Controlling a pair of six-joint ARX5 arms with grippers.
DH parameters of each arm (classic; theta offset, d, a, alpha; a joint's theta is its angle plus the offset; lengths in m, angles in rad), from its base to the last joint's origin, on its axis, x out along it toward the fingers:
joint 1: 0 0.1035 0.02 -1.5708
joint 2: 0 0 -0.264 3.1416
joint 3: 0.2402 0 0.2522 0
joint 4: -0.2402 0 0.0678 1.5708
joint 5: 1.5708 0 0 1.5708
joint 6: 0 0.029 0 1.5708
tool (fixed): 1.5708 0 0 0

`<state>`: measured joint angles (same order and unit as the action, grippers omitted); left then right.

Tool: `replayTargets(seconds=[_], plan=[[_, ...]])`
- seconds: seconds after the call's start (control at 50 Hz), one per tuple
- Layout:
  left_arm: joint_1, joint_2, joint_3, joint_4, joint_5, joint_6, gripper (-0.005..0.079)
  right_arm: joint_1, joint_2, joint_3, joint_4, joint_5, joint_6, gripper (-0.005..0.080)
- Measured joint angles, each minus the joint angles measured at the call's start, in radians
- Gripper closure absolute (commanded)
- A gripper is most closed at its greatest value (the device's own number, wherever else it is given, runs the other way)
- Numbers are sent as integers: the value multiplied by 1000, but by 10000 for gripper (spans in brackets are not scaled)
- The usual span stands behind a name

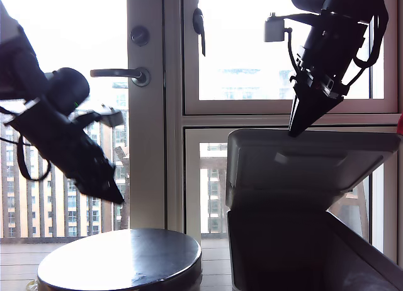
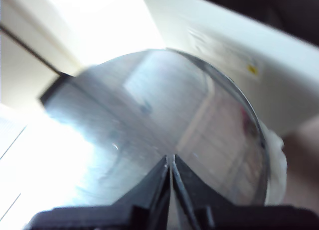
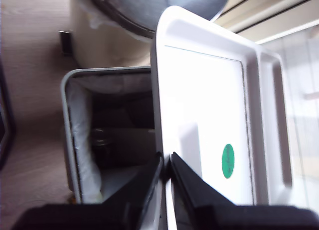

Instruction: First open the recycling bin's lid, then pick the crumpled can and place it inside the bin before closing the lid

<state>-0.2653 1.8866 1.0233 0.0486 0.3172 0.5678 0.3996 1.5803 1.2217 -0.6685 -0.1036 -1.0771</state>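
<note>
Second pincer at tilted lid edge

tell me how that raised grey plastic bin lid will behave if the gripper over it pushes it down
The flat grey plastic lid with the green sticker looks stiff, its stepped rim probably resisting flex. It appears to pivot along one edge of the large grey rectangular bin, so a push from my second gripper should swing it shut. Smooth plastic may let the jaws slide.
</note>
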Motion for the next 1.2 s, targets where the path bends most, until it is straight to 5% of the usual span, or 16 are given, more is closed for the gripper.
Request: replayTargets(seconds=[0.28, 1.2], plan=[[56, -84, 0, 35, 61, -63, 762, 0, 20, 3, 2, -20, 7, 765], [58, -84, 0, 50, 103, -67, 762, 8, 310, 3, 43, -73, 23, 765]])
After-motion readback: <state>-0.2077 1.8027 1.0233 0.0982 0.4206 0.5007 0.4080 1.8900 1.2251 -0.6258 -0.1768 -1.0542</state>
